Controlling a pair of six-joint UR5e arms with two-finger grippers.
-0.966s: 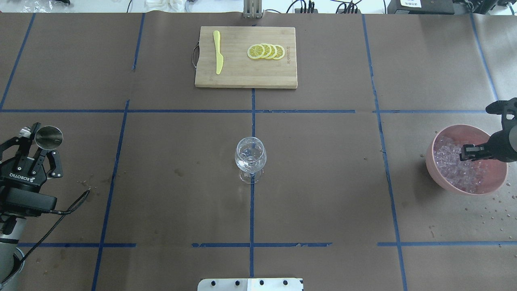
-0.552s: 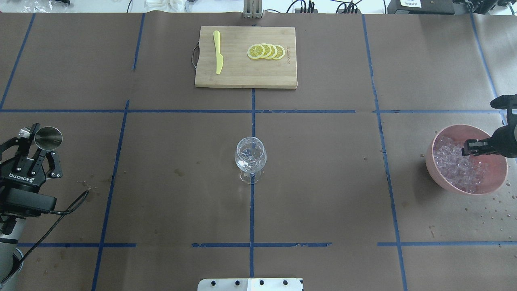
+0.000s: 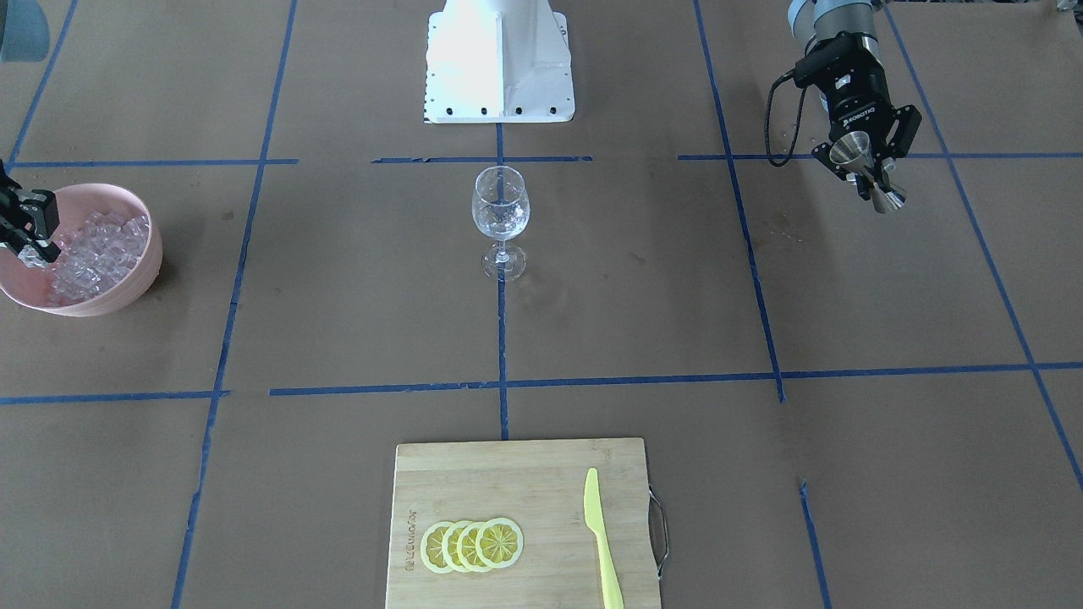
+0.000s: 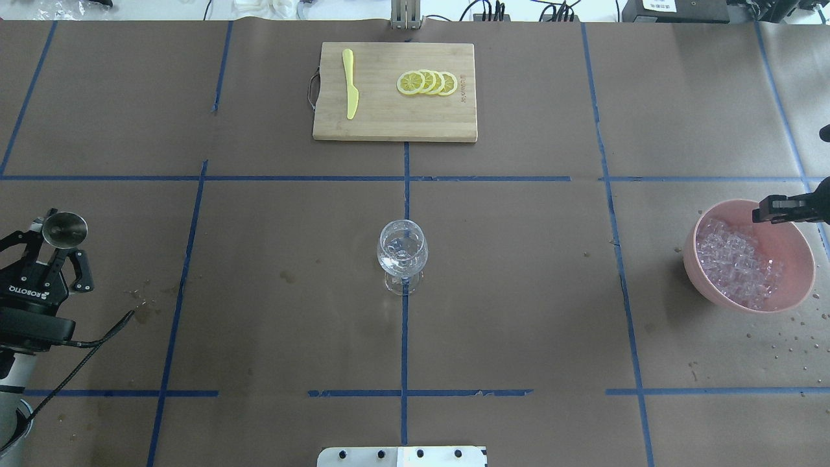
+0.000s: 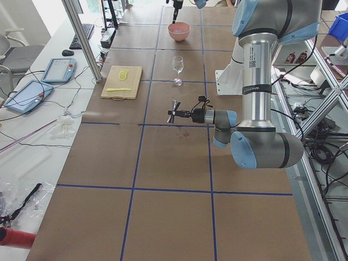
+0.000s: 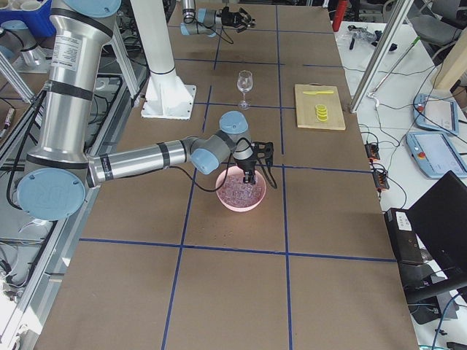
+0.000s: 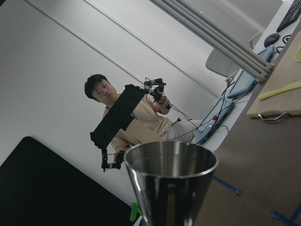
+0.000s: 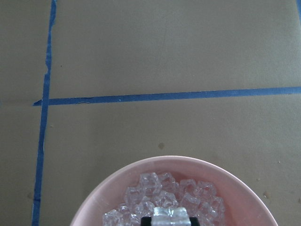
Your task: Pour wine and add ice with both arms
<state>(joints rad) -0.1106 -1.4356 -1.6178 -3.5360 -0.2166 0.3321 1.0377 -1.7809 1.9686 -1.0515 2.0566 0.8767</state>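
A clear stemmed wine glass (image 4: pixel 402 256) stands upright at the table's middle. My left gripper (image 4: pixel 54 248) hovers at the left edge, shut on a steel jigger (image 4: pixel 65 229) by its waist; the left wrist view shows the jigger's cup (image 7: pixel 171 179) close up. A pink bowl (image 4: pixel 801 272) on the right holds the ice (image 4: pixel 736 263), many clear cubes. My right gripper (image 4: pixel 766 213) hangs above the bowl's far rim. In the right wrist view a clear ice cube (image 8: pixel 169 215) sits between its black fingertips, over the bowl (image 8: pixel 117 176).
A bamboo cutting board (image 4: pixel 394 123) at the far middle carries a yellow plastic knife (image 4: pixel 351 84) and lemon slices (image 4: pixel 426 82). Blue tape lines cross the brown table cover. Water drops speckle the surface near the bowl. The white base block (image 3: pixel 499 63) stands at the robot's side.
My right gripper has lifted out of the ice and drawn toward the bowl's far rim and the table's right edge. The left gripper with the jigger has shifted slightly left and back.
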